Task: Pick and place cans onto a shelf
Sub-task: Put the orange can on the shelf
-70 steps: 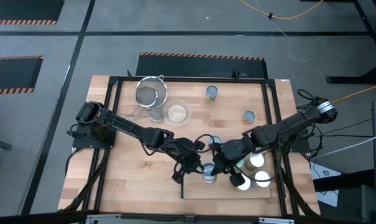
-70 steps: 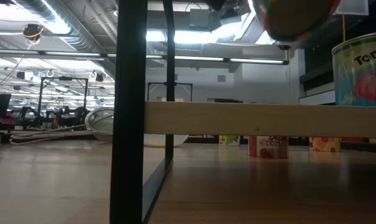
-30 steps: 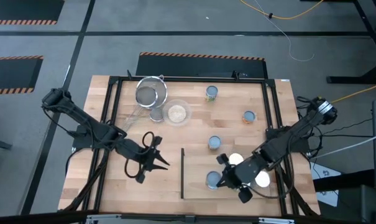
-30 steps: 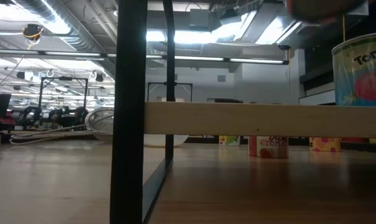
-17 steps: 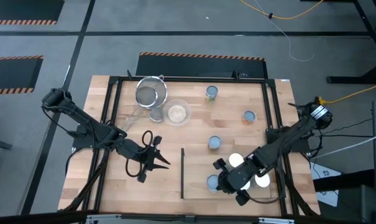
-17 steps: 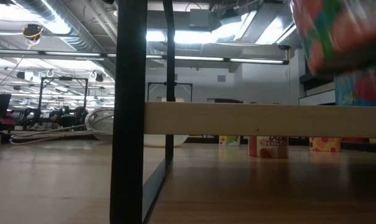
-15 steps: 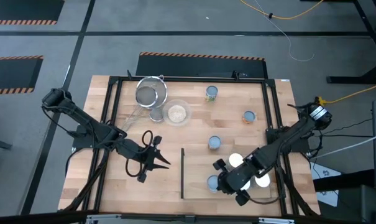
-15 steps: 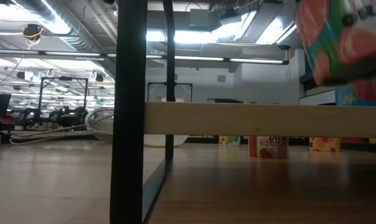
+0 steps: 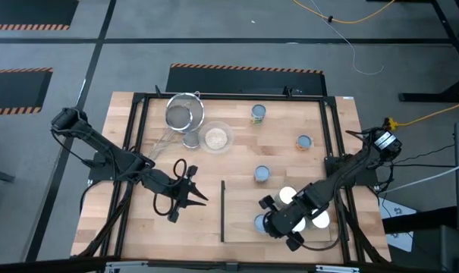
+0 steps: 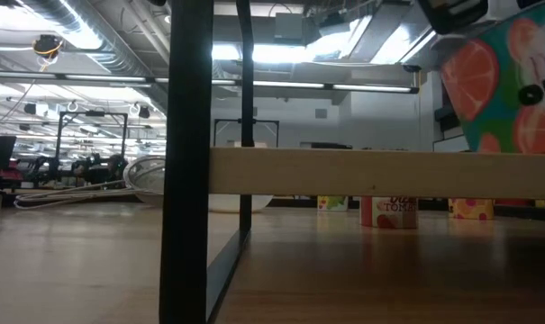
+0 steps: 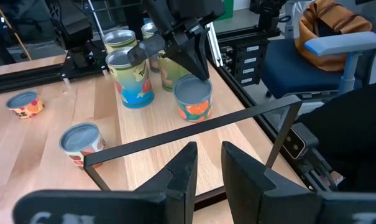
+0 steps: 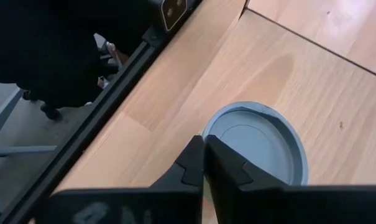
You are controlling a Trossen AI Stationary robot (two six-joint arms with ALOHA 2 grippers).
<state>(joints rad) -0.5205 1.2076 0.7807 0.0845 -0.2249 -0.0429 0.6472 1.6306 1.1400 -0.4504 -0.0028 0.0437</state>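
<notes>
High view: right tool (image 9: 268, 221), fingers pressed together, hovers just above grey-topped can (image 9: 259, 223) on shelf (image 9: 240, 231).

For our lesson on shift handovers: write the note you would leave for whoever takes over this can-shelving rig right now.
Right pincer: shut, empty, tips over the blue-topped can on the shelf.
Left pincer: open, empty, parked above the table beside the shelf.
Done: that can and at least two white-topped cans stand on the shelf.
Left: three loose cans on the table.
</notes>
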